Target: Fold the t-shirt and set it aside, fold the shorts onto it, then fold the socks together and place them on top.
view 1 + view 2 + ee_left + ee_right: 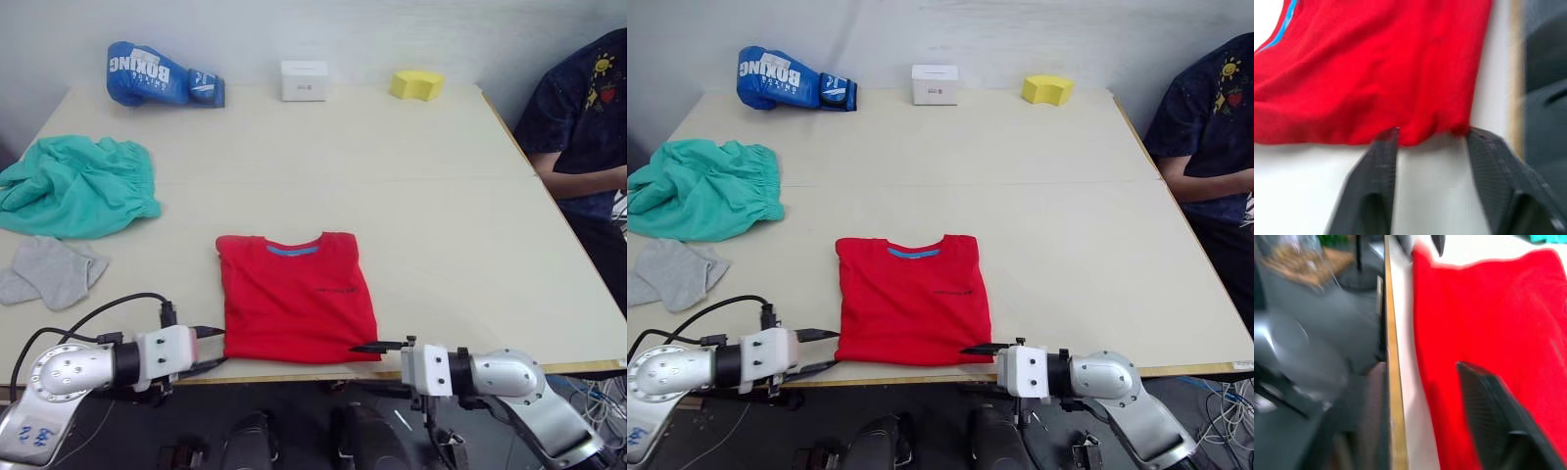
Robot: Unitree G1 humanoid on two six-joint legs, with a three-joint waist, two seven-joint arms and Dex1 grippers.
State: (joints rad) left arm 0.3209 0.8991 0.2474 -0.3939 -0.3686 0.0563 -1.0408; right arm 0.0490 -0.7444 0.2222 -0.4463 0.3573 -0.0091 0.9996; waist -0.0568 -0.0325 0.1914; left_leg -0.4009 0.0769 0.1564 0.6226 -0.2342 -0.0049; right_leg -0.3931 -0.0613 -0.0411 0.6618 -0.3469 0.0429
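Here the table (441,196) is the biggest thing, and most of its pale top lies bare beyond and to the right of both claws, up to the far wall. Its near edge runs just under the claws.

One red t-shirt (294,304) lies flat, sleeves folded in, between the two claws, its hem close to that near edge. The left claw (208,350) sits at the hem's left corner, jaws partly open, both tips touching the cloth edge with nothing pinched. The right claw (377,347) sits at the hem's right corner, one finger over the red cloth and the other off beside the table edge, parted, gripping nothing.

One pair of teal shorts (78,186) lies crumpled well beyond the left claw, cut off at the picture's side. Grey socks (54,269) lie just nearer; how many cannot be told, as they overlap.

A person (578,117) sits far right, partly cut off. Along the far edge stand one blue boxing glove (157,76), one white box (304,80) and one yellow block (416,84).
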